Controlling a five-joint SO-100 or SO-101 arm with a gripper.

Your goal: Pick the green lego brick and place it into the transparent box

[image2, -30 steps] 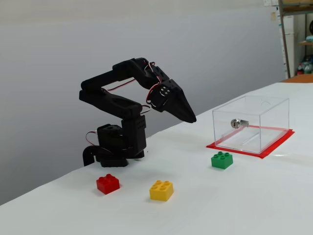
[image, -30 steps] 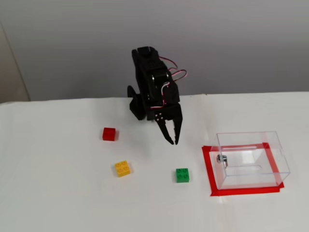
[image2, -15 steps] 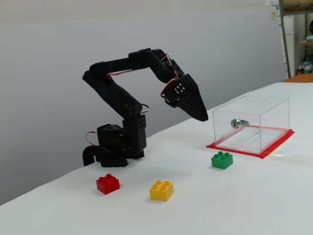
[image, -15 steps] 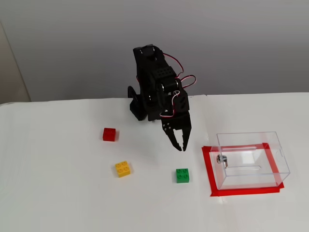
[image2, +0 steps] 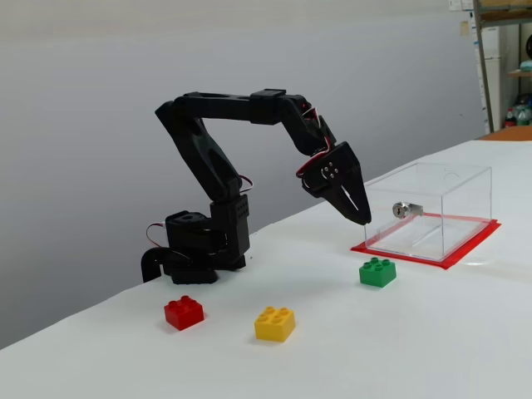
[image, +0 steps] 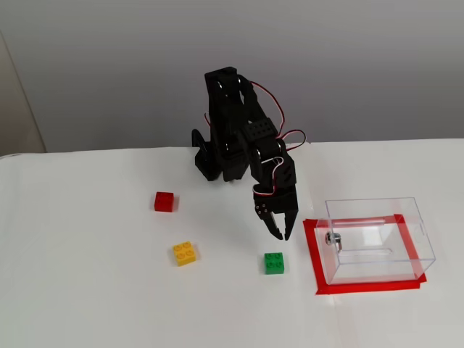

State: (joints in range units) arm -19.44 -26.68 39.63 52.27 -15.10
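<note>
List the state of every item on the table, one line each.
pincer: empty, above the table, fingers close together.
green lego brick: on the table, studs up, not gripped.
yellow brick: on the table, untouched.
red brick: on the table, untouched.
transparent box: open-topped, no bricks inside, on red tape.

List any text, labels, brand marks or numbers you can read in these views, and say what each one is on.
No readable text in both fixed views.
green lego brick: no print visible.
transparent box: no label, only a small metal fitting.
Shelf items at the top right edge: too small and blurred to read.
</note>
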